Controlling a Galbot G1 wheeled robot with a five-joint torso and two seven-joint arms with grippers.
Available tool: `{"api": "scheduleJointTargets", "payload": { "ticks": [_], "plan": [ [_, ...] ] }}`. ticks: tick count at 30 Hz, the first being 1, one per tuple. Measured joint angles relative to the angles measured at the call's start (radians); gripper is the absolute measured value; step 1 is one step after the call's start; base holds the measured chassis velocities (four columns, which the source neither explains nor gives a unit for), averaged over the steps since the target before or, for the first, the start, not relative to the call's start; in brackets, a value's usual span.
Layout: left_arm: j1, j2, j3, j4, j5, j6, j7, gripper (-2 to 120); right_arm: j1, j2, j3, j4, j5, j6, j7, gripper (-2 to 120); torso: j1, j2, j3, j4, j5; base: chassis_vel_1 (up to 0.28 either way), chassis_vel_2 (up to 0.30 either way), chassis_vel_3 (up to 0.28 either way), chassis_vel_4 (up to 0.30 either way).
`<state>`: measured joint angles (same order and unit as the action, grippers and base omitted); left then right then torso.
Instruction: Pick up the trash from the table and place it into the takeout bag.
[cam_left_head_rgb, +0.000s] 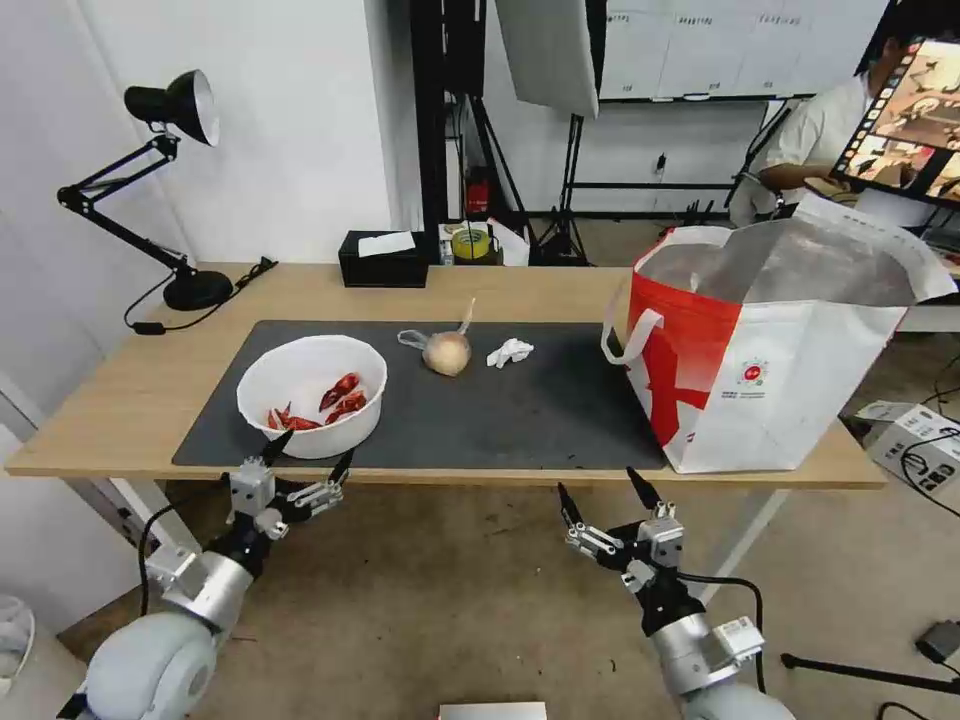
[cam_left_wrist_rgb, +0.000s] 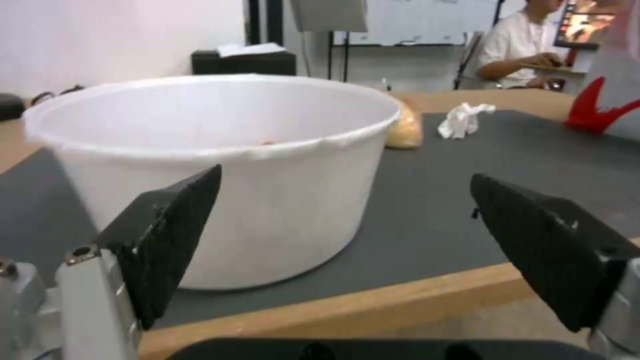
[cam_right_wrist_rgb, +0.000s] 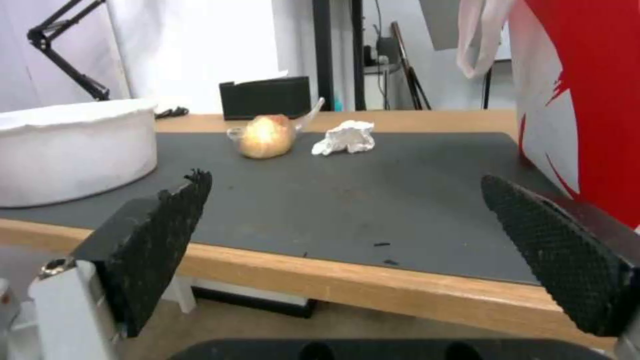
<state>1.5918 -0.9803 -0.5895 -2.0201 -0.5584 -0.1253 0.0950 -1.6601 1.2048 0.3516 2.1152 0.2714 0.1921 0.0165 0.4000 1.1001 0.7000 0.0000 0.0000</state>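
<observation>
The trash is still lying on the table (cam_left_head_rgb: 560, 290): white bowl (cam_left_head_rgb: 312, 394) near left, knotted bag (cam_left_head_rgb: 446, 351) and tissue (cam_left_head_rgb: 510, 352) mid-mat. The takeout bag (cam_left_head_rgb: 770, 340) is standing right. Left gripper (cam_left_head_rgb: 310, 456) and right gripper (cam_left_head_rgb: 603, 492) are hovering open, empty, at the near edge.

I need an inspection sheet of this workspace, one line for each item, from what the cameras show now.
Surface: light-wood table with a dark grey mat.
Job's things: white bowl holding red shells, knotted bag with beige ball and crumpled tissue, all on the mat; takeout bag upright and open at the table's right end.
Clutter: black tissue box, yellow tape roll, black desk lamp.
Grippers: left gripper open, just before the bowl at the table's front edge; right gripper open, below the front edge, holding nothing.
Cables: lamp cord on the tabletop; loose cables on the floor at right.
Surroundings: light stands, a person seated at a screen behind.
</observation>
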Motion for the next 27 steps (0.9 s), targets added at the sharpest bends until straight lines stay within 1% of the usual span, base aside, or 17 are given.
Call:
{"api": "scheduleJointTargets", "payload": {
  "ticks": [1, 4, 10, 24, 27],
  "plan": [
    [0.000, 0.000, 0.000, 0.000, 0.000, 0.000, 0.000, 100, 0.000, 0.000, 0.000, 0.000, 0.000, 0.000, 0.000, 100, 0.000, 0.000, 0.000, 0.0000, 0.0000, 0.000, 0.000, 0.000, 0.000],
    [0.007, -0.008, 0.001, 0.000, -0.015, 0.030, -0.039, 100, -0.007, -0.002, 0.004, 0.000, -0.001, 0.001, 0.001, 100, 0.000, 0.000, 0.000, -0.0001, 0.0000, 0.000, 0.000, 0.000, 0.000],
    [0.019, -0.014, -0.001, -0.001, -0.038, 0.063, -0.068, 100, -0.010, -0.003, 0.005, 0.002, -0.003, 0.004, 0.003, 100, 0.000, 0.000, 0.000, 0.0000, 0.0000, 0.000, 0.000, 0.000, 0.000],
    [0.022, -0.014, -0.004, 0.005, -0.027, 0.065, -0.069, 100, -0.011, -0.004, 0.003, -0.002, -0.008, 0.004, 0.003, 100, 0.000, 0.000, 0.000, 0.0000, 0.0000, 0.000, 0.000, 0.000, 0.000],
    [0.025, -0.019, -0.001, 0.008, -0.020, 0.061, -0.064, 100, 0.010, -0.017, -0.022, -0.016, -0.008, 0.003, 0.020, 100, 0.000, 0.000, 0.000, -0.0002, 0.0000, 0.000, 0.000, 0.000, 0.000]
  ]
}}
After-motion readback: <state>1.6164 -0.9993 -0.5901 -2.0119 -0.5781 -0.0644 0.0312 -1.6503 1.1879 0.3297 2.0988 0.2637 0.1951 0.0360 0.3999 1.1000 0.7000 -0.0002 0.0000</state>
